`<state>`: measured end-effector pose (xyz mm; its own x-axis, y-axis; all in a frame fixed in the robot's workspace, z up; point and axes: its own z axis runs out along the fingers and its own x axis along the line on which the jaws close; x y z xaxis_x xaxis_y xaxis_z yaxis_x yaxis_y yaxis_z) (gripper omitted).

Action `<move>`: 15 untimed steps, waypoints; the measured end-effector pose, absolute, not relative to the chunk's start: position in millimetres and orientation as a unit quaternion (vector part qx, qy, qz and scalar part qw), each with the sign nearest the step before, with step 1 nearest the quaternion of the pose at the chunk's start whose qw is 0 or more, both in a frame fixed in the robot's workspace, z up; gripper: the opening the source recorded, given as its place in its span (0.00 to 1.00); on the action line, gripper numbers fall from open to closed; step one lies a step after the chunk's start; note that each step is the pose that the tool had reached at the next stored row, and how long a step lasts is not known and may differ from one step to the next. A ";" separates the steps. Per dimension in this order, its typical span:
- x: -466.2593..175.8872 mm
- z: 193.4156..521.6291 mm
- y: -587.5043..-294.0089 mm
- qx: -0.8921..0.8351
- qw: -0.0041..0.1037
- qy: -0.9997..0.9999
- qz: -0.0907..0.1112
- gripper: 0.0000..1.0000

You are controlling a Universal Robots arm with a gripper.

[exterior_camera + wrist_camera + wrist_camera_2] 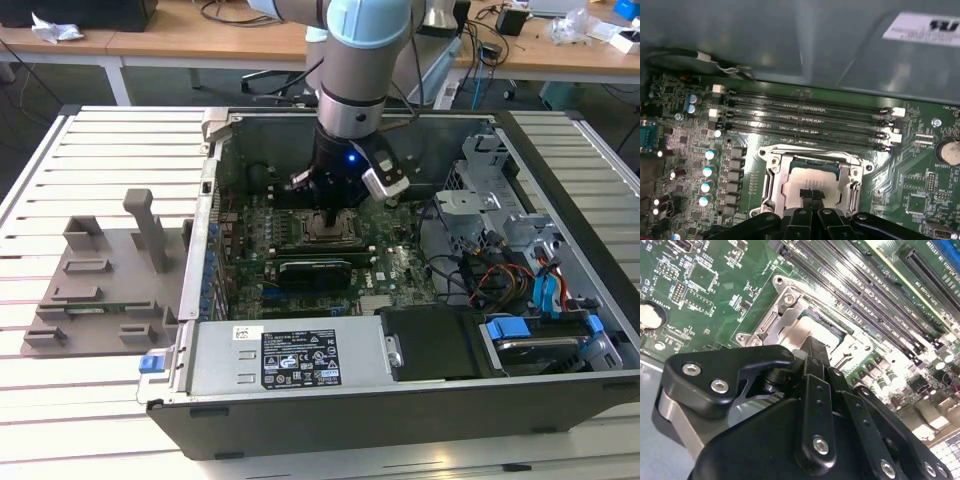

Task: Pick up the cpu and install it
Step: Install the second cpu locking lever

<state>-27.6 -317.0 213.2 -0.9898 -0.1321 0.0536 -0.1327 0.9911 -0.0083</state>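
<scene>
Motherboard [300,235] green w/ silver solder dots; memory slots [805,117] black, long parallel stripes. CPU [807,182] pale silvery-grey inside shiny metal socket frame [771,172]. Gripper [815,352] matte black w/ silver screws. Arm [365,60] grey, light-blue cap. Case [400,410] dark grey; white and black labels on its metal cover. Peg tray [100,290] taupe-grey. Tabletop [60,400] white, slatted stripes. Drive latches [505,328] bright blue. Capacitors [707,172] pale teal tops.

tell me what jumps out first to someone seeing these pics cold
The open computer case on the slatted table, with the robot arm reaching down into its middle. There the gripper sits right over the cpu, which lies in the metal socket frame on the green board. A grey tray with pegs sits at the exterior view's left.
</scene>
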 end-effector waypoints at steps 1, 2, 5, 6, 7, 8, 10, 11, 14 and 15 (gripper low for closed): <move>-27.3 213.6 -312.0 0.066 0.027 -0.997 0.021 0.11; -27.3 215.2 -309.7 0.066 0.028 -0.997 0.028 0.11; -27.2 233.6 -306.9 0.066 0.028 -0.997 0.034 0.11; -27.3 240.8 -306.8 0.066 0.028 -0.997 0.034 0.11; -27.3 245.7 -306.8 0.066 0.028 -0.997 0.034 0.11; -27.3 249.1 -306.9 0.066 0.028 -0.997 0.034 0.11; -27.3 256.1 -306.8 0.066 0.028 -0.997 0.034 0.11; -27.3 256.5 -306.8 0.066 0.028 -0.997 0.034 0.11; -27.3 256.7 -306.8 0.066 0.028 -0.997 0.034 0.11; -27.3 256.7 -306.8 0.066 0.028 -0.997 0.034 0.11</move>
<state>-27.3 -306.8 256.7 -0.9898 -0.1289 0.0607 -0.1327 0.9891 -0.0640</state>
